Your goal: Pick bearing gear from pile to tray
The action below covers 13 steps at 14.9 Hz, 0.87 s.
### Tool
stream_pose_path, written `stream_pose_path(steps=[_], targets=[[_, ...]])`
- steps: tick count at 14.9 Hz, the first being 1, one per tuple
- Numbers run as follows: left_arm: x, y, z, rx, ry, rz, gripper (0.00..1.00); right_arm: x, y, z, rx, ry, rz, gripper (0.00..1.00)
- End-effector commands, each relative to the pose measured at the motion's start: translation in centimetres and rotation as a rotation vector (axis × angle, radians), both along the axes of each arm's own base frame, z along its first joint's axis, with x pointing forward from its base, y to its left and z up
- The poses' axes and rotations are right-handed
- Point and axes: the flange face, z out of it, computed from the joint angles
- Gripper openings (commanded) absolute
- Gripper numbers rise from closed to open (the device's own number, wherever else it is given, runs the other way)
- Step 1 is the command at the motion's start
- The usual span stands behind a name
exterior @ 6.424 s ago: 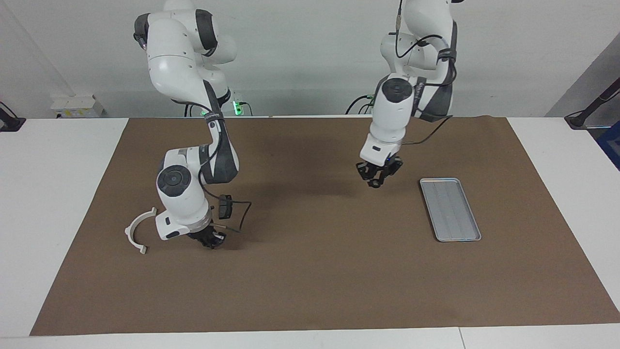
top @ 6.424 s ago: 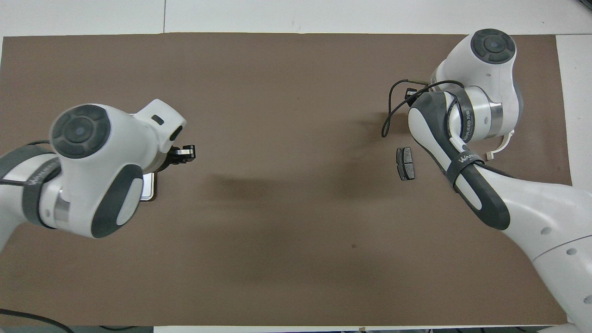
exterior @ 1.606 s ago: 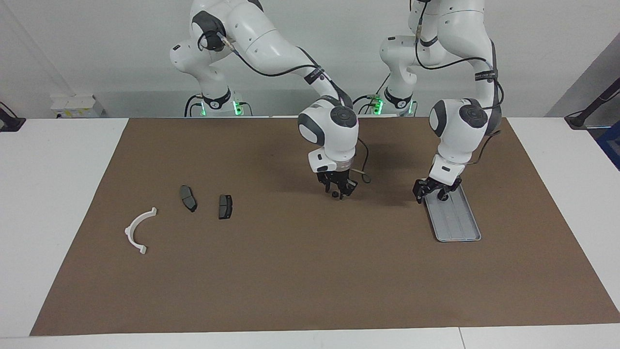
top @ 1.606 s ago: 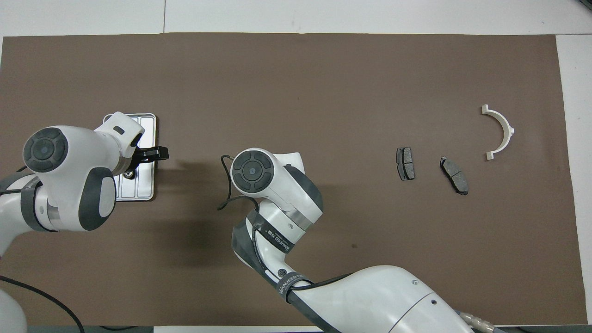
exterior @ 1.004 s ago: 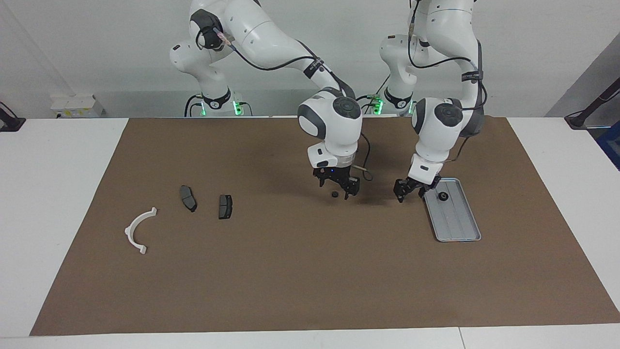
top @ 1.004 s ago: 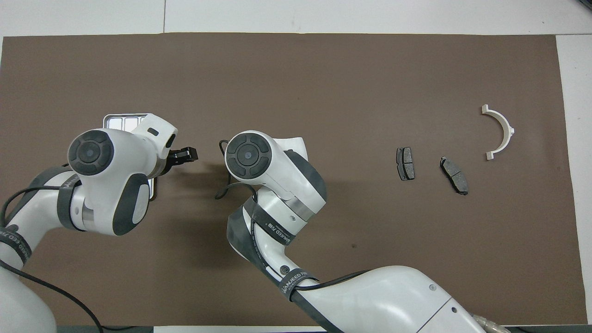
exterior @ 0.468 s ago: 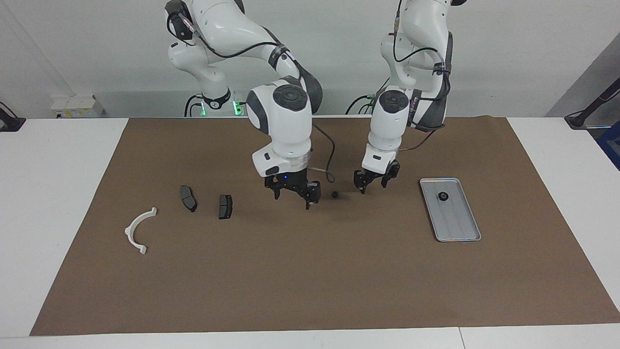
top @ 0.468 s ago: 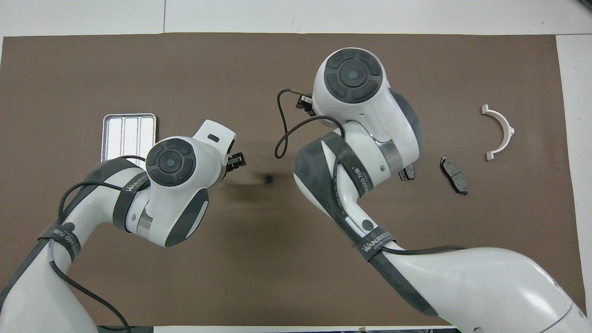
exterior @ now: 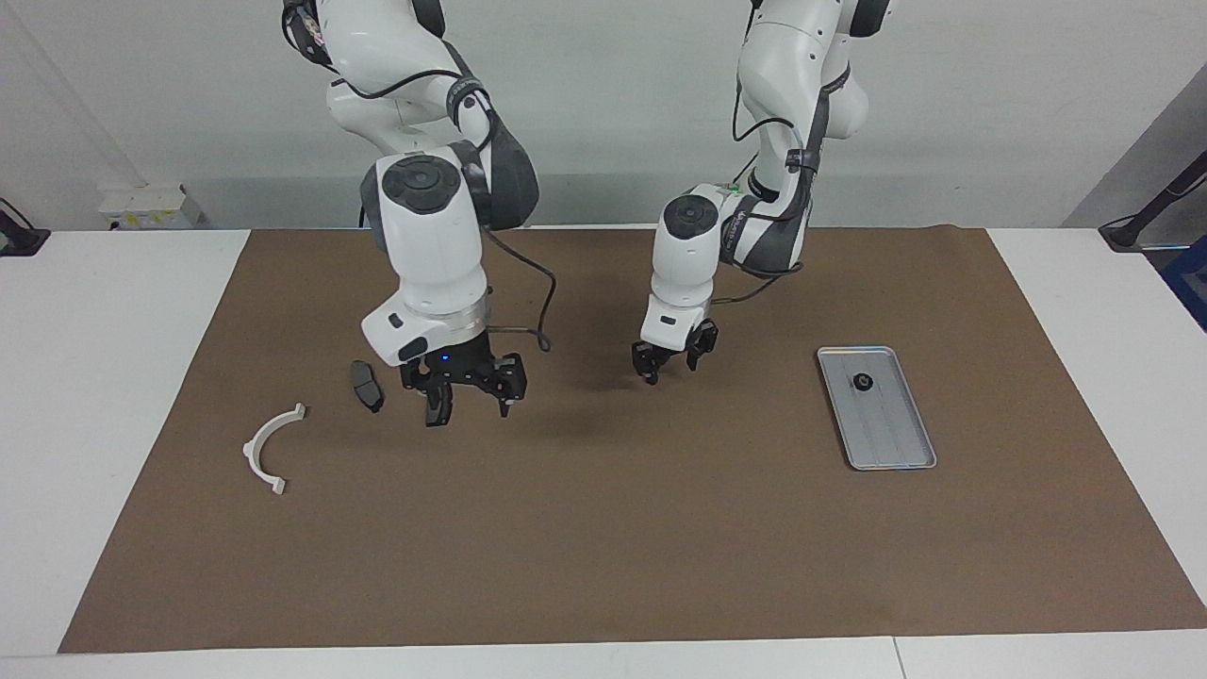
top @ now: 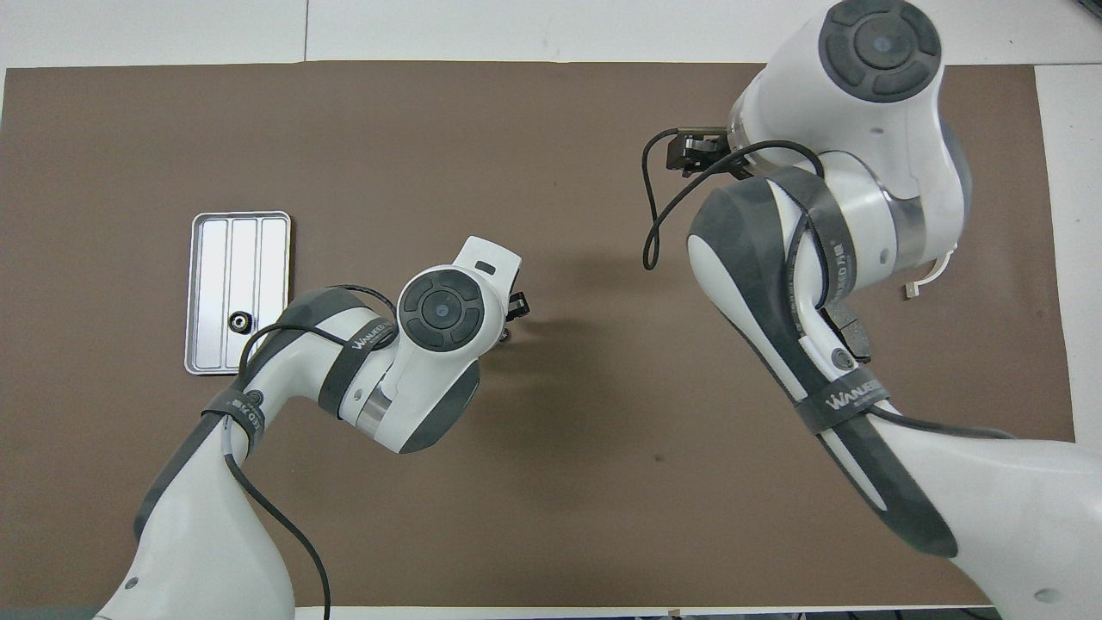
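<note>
Brown mat [exterior: 603, 528]: bracket [exterior: 271, 447], brake pad [exterior: 366, 385]

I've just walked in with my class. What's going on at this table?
One small black round piece lies in the tray. The left gripper is low over the middle of the mat. The right gripper, open, hangs high by the spread-out parts, with one brake-pad plate showing beside it. The white bracket lies apart from both grippers.
</note>
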Motion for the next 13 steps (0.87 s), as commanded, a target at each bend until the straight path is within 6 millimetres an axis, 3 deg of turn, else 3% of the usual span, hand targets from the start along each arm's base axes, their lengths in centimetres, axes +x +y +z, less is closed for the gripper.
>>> stream_pose_path(steps=[1, 4, 7, 13], targets=[[-0.5, -0.7, -0.2, 0.006, 0.000, 0.009, 0.80, -0.3, -3.1, 1.7, 0.010, 0.020, 0.069, 1.00], [-1.4, -1.1, -0.9, 0.009, 0.006, -0.004, 0.80, -0.5, -5.2, 2.7, 0.000, 0.031, 0.104, 1.00], [-2.2, -0.7, -1.7, 0.011, 0.011, -0.003, 0.81, -0.8, -6.0, 3.4, -0.005, 0.037, 0.127, 1.00], [-3.3, -1.0, -2.4, 0.000, 0.002, -0.007, 0.81, -0.6, -7.9, 3.0, -0.017, 0.047, 0.194, 1.00]])
